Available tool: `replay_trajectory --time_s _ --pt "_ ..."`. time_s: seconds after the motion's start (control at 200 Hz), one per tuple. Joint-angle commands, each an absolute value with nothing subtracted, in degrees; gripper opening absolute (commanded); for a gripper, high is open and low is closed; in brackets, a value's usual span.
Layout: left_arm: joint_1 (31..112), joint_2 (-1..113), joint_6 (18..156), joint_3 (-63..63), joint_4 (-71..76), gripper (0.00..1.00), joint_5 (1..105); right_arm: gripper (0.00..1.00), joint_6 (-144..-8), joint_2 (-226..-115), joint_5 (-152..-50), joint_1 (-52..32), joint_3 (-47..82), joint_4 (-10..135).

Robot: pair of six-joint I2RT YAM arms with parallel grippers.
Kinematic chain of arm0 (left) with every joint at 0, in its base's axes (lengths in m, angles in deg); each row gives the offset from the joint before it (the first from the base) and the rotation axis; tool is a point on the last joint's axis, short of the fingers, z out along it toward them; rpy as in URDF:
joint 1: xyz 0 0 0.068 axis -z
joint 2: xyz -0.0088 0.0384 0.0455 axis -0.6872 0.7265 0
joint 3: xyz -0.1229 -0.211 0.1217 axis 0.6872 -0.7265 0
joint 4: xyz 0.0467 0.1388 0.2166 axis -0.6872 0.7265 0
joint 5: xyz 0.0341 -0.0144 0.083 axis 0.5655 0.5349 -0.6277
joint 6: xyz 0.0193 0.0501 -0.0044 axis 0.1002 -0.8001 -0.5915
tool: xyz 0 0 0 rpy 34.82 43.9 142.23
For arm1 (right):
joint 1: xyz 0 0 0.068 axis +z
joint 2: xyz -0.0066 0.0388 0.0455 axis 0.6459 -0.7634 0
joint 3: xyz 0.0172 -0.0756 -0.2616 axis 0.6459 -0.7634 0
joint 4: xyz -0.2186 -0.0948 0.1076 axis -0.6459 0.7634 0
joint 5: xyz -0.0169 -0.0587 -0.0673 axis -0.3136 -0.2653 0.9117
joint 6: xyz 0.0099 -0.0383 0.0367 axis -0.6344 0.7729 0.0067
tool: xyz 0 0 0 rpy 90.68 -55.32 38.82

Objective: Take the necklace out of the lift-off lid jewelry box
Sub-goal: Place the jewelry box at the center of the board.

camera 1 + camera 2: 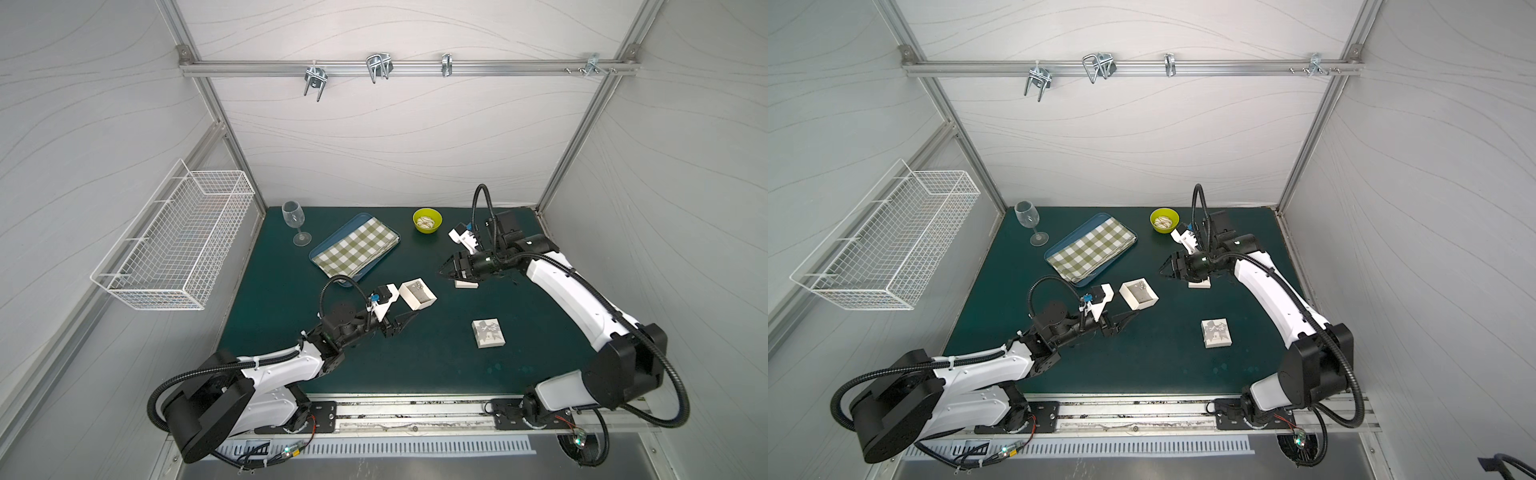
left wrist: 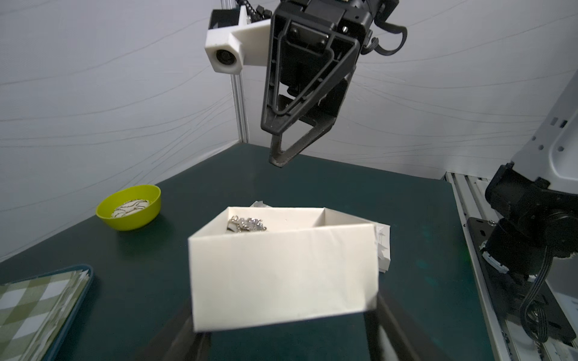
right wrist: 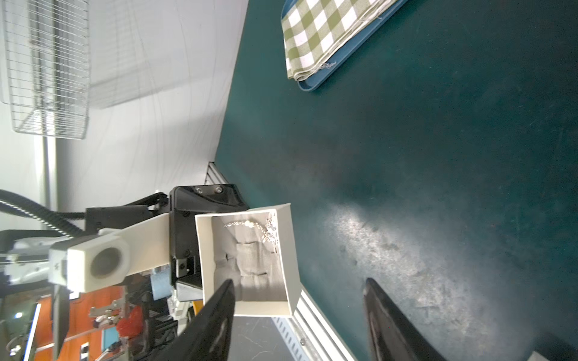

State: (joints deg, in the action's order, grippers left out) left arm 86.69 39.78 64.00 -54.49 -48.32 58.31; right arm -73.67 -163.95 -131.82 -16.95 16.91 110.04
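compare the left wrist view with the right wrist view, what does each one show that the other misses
Only the left wrist view: the yellow-green bowl and the right arm's wrist camera. Only the right wrist view: the wire basket, the left arm's wrist camera and the box's grey lining. Both: the open jewelry box with the necklace inside, and the checked cloth on the blue tray.

Pretty clearly a robotics lab test cell: aluminium frame with white wall panels boxing in a green mat, left arm and right arm bolted to a base rail (right wrist view even catches a cluttered workroom beyond the edge)
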Motion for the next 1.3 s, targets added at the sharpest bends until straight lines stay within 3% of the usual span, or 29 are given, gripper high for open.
replay_trajectory --time_s 0.0,0.33,0.69,1.18,1.295 --pt "86.8 37.4 61.9 -52.8 -51.6 0.32 59.6 0.63 -74.1 -161.7 -134.9 -15.1 16.7 115.1" --pt "87.1 34.5 61.1 -51.8 -46.0 0.31 59.2 0.57 -73.0 -163.8 -132.3 -11.4 16.4 114.2" --pt "87.2 34.9 60.9 -51.0 -45.3 0.31 59.4 0.43 -71.1 -167.2 -130.2 -8.5 19.5 116.9" --pt "87.3 34.6 60.0 -50.8 -41.7 0.35 58.2 0.00 -71.0 -169.0 -134.7 -8.2 19.7 114.1" --pt "87.4 34.7 59.9 -51.0 -41.6 0.39 58.5 0.00 -71.4 -169.3 -134.6 -8.2 19.7 113.8"
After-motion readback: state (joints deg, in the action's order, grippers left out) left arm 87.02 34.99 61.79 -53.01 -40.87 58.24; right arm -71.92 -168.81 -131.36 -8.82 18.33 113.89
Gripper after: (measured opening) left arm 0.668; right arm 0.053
